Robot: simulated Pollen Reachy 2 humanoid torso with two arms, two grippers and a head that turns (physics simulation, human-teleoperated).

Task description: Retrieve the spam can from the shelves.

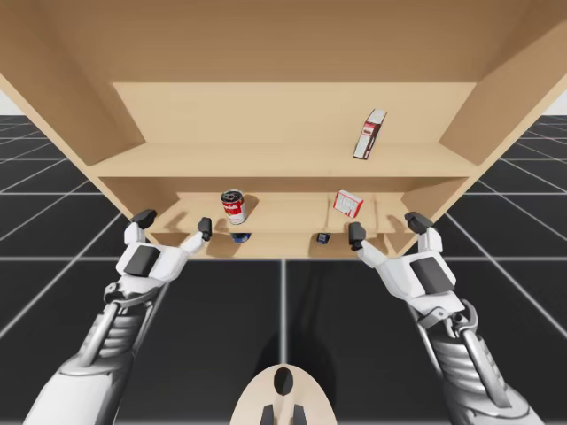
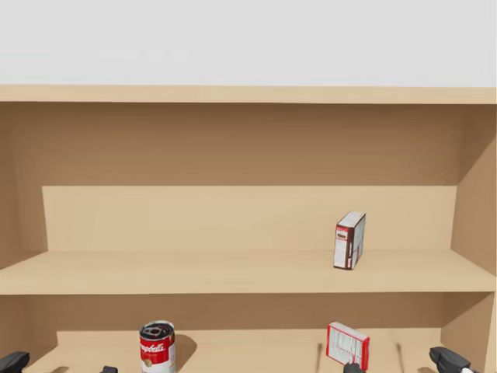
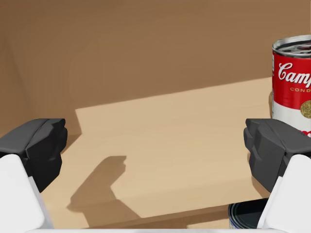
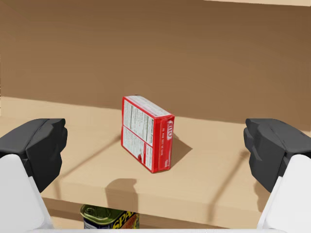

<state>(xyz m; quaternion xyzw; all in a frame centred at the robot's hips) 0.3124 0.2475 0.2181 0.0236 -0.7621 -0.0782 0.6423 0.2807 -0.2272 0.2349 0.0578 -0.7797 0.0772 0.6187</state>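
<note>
L pincer (image 1: 174,221) & R pincer (image 1: 387,228) hang just in front of the shelves (image 1: 283,161), level w/ the mid board's front edge. Both are wide open, w/ nothing btwn the fingers.

Spam can (image 4: 109,217) sits low ahead of R pincer, on the level under the mid board. Only its top part shows past the board's front edge: blue-yellow side, gold-green lid. In high view it's a small blue shape just beside R pincer's inner finger, not touching.

Dark round can (image 3: 245,216) is on the same lower level, under the board, by L pincer's inner finger.

On the mid shelf, the red-and-white soup can (image 1: 234,206) stands upright, ahead of L pincer & off to its inner side. The red box (image 4: 147,133) stands on a long side, turned corner-on to R pincer, straight ahead btwn the lines of its fingers & set back from the edge. Soup can & red box are well apart.

On the upper shelf, the white-and-red box (image 2: 349,240) stands upright toward the R end.
</note>
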